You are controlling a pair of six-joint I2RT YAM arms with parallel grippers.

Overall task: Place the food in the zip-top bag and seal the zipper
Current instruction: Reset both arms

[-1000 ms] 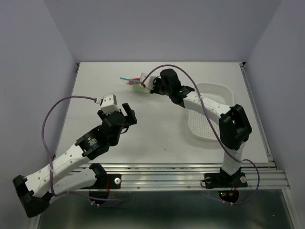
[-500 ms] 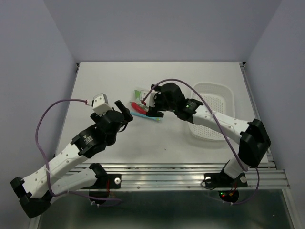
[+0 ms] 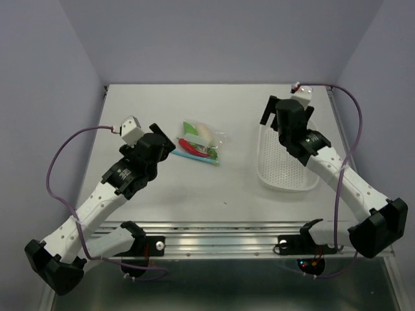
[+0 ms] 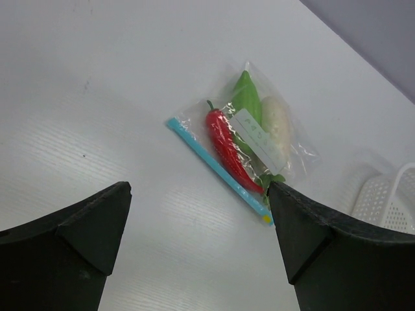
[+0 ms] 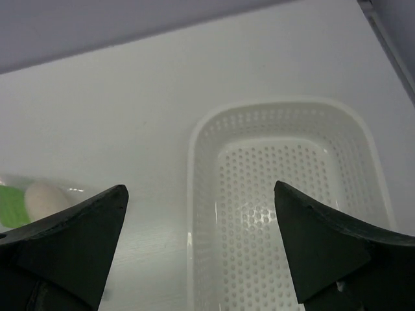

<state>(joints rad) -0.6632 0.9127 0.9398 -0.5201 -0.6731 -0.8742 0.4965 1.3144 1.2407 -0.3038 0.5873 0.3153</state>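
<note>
The zip-top bag (image 3: 200, 144) lies flat on the table between the arms, touched by neither gripper. Through its clear plastic I see the food inside: a red chili (image 4: 227, 146), a green pod (image 4: 246, 97) and a white radish (image 4: 275, 120). The zipper (image 4: 217, 168), a light-blue strip with a yellow end, runs straight along the bag's near edge. My left gripper (image 3: 165, 139) hovers just left of the bag, open with nothing between its fingers (image 4: 198, 194). My right gripper (image 3: 285, 111) is open and empty above the white basket, well to the right of the bag.
A white perforated basket (image 3: 288, 175) stands at the right with nothing in it; it fills much of the right half of the right wrist view (image 5: 285, 194). Purple walls close in the table on three sides. A metal rail runs along the near edge.
My right gripper opened, let go of the bag and swung right over the basket. The bag came down from the far middle of the table to where it lies. My left arm shifted slightly left.
</note>
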